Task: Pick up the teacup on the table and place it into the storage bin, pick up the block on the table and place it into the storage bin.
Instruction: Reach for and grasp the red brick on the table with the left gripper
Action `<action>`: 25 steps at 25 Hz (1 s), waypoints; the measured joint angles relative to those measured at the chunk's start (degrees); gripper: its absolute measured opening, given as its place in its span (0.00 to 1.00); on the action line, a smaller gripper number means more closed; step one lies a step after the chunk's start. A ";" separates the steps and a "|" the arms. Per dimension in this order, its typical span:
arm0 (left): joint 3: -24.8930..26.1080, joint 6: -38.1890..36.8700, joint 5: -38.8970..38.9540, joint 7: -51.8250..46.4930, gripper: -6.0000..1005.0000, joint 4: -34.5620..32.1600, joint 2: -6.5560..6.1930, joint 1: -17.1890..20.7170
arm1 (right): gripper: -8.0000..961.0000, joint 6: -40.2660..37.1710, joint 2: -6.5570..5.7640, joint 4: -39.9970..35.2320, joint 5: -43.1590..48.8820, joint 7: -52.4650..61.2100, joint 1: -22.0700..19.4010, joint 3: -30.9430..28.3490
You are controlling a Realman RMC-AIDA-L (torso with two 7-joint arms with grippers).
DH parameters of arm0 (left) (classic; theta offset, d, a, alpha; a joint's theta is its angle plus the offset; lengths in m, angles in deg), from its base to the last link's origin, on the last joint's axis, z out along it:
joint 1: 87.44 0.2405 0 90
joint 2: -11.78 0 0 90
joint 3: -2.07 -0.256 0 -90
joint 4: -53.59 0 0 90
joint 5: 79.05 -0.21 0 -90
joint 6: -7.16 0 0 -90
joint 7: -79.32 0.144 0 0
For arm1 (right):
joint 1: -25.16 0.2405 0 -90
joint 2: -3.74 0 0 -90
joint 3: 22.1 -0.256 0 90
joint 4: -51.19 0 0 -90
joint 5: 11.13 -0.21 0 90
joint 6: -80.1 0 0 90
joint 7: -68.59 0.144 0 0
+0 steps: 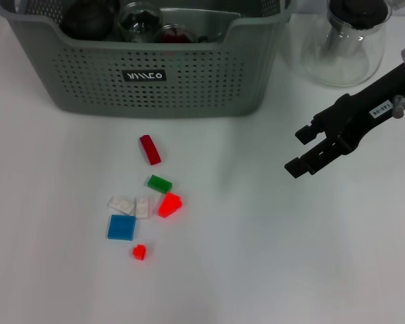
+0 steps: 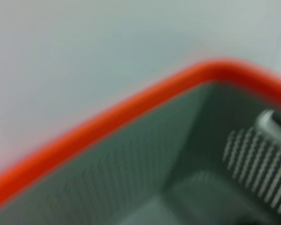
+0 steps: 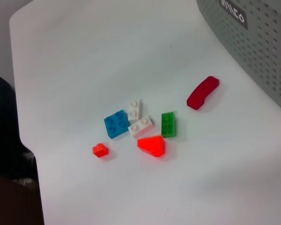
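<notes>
The grey-green storage bin [image 1: 189, 81] stands at the back of the white table, its black label facing me. Inside it a clear glass teacup [image 1: 140, 20] shows beside a dark round thing and something red. Loose blocks lie in front of the bin: a dark red curved block [image 1: 150, 149], a green one [image 1: 160, 183], a bright red wedge [image 1: 169, 204], two white ones [image 1: 121, 204], a blue plate [image 1: 121, 227] and a tiny red block [image 1: 139, 252]. My right gripper [image 1: 297, 150] hovers open and empty to the right of the blocks. The right wrist view shows the dark red block [image 3: 202, 92], the wedge [image 3: 152, 145] and the bin wall [image 3: 257, 51].
A clear glass teapot [image 1: 344, 40] stands at the back right, beside the bin and behind my right arm. The left wrist view shows only a blurred orange rim [image 2: 107, 117] over a grey meshed wall. The table's edge [image 3: 14, 93] lies beyond the blocks.
</notes>
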 joint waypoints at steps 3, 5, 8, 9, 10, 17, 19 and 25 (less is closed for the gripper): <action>1.95 -6.27 10.75 3.06 0.74 -10.79 -0.37 4.72 | 0.97 -0.05 -0.08 0.00 -0.01 -0.07 -0.16 -0.09; 5.18 -11.99 20.13 6.78 0.73 -16.11 -0.68 7.36 | 0.97 -0.18 -0.12 0.00 -0.01 -0.17 -0.25 -0.27; 11.28 -22.88 33.65 14.16 0.73 -20.52 -0.70 10.21 | 0.97 -0.23 -0.17 0.00 0.00 -0.22 -0.35 -0.38; 12.66 -26.67 37.25 16.23 0.73 -21.11 -0.65 10.94 | 0.96 -0.23 -0.17 0.00 0.00 -0.21 -0.38 -0.39; 13.62 -30.07 39.98 17.49 0.73 -21.48 -0.57 11.56 | 0.96 -0.24 -0.17 0.00 0.00 -0.20 -0.42 -0.40; 8.71 -39.52 40.79 20.82 0.73 -22.24 1.44 16.91 | 0.97 -0.25 -0.19 -0.22 0.01 -0.01 -0.52 -0.41; 5.19 -39.62 36.95 22.11 0.73 -23.15 2.18 18.64 | 0.97 -0.26 -0.31 -0.23 0.01 0.03 -0.52 -0.42; -1.71 -39.51 25.73 26.39 0.73 -23.69 4.76 21.38 | 0.97 -0.01 -0.35 -0.04 0.01 0.09 -0.59 -0.41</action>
